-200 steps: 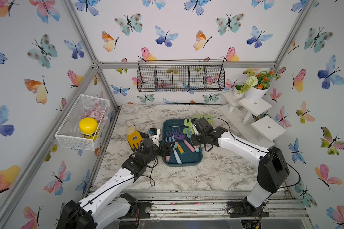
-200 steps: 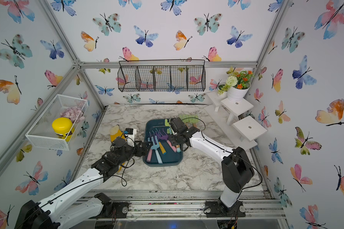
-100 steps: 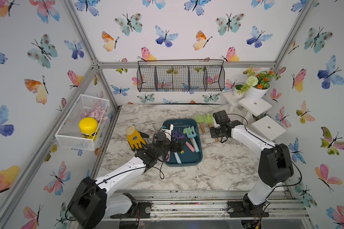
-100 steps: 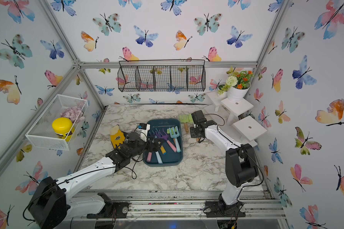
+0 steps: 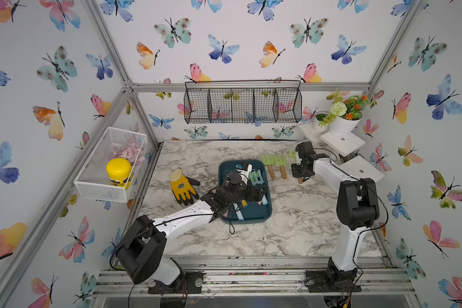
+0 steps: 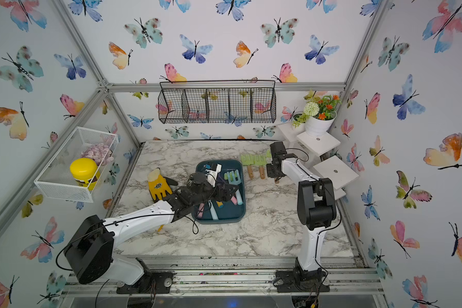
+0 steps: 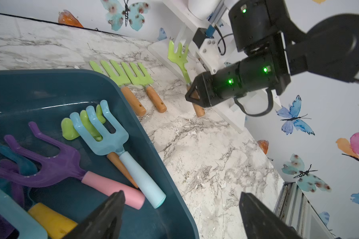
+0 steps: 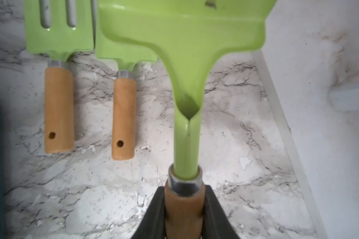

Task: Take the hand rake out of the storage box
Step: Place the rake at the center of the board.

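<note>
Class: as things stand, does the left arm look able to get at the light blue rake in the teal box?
Probably yes. The left gripper hangs over the storage box, jaws open; the light blue rake lies on top, uncovered; the right gripper is outside the box.

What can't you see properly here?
Top views: the left gripper and arm cover much of the storage box, hiding tool heads.
Right wrist view: the green rake held by the right gripper loses its prongs at the edge.
Left wrist view: the yellow handle has its head buried under other tools.
Top views: the label on the jar is too small to read.
</note>
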Motion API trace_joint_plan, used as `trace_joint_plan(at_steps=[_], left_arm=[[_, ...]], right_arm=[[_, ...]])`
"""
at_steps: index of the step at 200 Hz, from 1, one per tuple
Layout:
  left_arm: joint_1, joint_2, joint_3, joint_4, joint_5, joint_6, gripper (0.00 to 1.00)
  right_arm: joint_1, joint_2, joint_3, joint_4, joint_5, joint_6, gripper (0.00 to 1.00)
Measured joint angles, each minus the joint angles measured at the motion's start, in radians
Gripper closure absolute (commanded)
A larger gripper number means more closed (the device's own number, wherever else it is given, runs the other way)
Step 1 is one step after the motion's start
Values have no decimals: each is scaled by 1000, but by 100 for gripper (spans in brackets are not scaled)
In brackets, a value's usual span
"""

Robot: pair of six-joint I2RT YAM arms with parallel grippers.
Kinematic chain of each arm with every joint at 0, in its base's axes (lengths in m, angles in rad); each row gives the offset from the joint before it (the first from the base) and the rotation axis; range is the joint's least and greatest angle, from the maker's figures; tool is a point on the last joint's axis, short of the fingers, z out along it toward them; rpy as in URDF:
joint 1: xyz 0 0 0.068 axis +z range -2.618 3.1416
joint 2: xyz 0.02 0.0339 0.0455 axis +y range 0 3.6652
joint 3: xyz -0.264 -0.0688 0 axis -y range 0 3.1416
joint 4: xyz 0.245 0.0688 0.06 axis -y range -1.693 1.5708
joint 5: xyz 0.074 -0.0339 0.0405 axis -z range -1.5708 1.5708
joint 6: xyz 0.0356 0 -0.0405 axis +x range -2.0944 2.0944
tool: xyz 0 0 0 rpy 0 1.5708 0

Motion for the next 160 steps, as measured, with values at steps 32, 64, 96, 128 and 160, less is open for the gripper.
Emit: trace_joint_plan(at_steps=[32, 64, 96, 128, 160], left_arm=[[-25, 7, -6, 3, 11, -2, 8], [-36, 8, -7, 3, 12, -3, 8], [-41, 24, -7, 8, 12, -4, 8], [-54, 52, -7, 13, 13, -7, 8], [-62, 70, -7, 17, 24, -13, 8]], right_arm=[[-24, 103, 103, -2, -22, -19, 80], [-34, 195, 208, -6, -39, -27, 79], [-40, 275, 327, -22, -56, -39, 79], [-43, 304, 357, -29, -79, -45, 78], [-58, 318, 357, -37, -100, -45, 77]])
